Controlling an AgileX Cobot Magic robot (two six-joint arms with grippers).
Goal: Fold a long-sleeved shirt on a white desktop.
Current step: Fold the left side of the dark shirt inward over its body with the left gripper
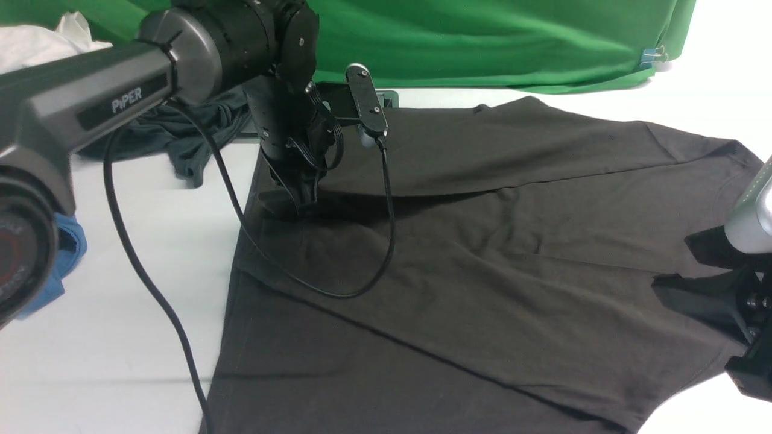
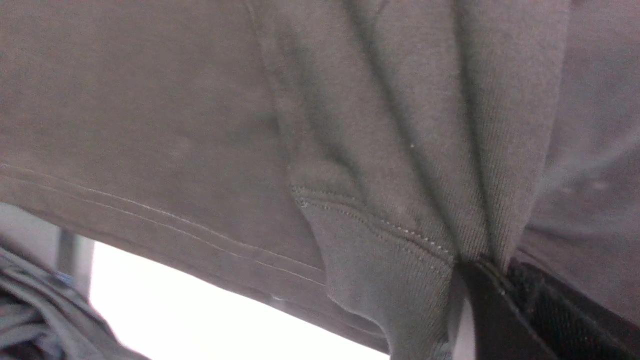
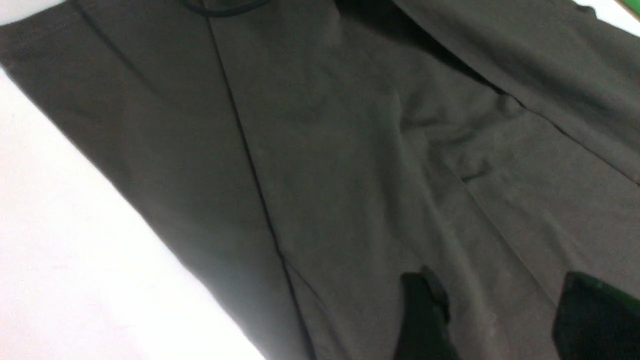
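The long-sleeved shirt (image 1: 482,259), dark brownish-black, lies spread over the white desktop (image 1: 120,313) with its hem toward the left and a sleeve folded across its body. My left gripper (image 1: 303,202) points down at the shirt's far left part, shut on the ribbed cuff (image 2: 400,280), which bunches into the closed jaws of the left gripper (image 2: 482,262). My right gripper (image 1: 672,262) hovers high over the shirt's right side. In the right wrist view the right gripper (image 3: 500,287) is open, with flat fabric (image 3: 350,175) showing between its dark fingers (image 3: 422,305).
A slate-grey garment (image 1: 181,141) is heaped at the back left, and a blue garment (image 1: 63,259) lies at the left edge. A green backdrop (image 1: 482,36) hangs behind. The left arm's black cable (image 1: 338,292) droops onto the shirt. White cloth (image 1: 36,39) sits far left.
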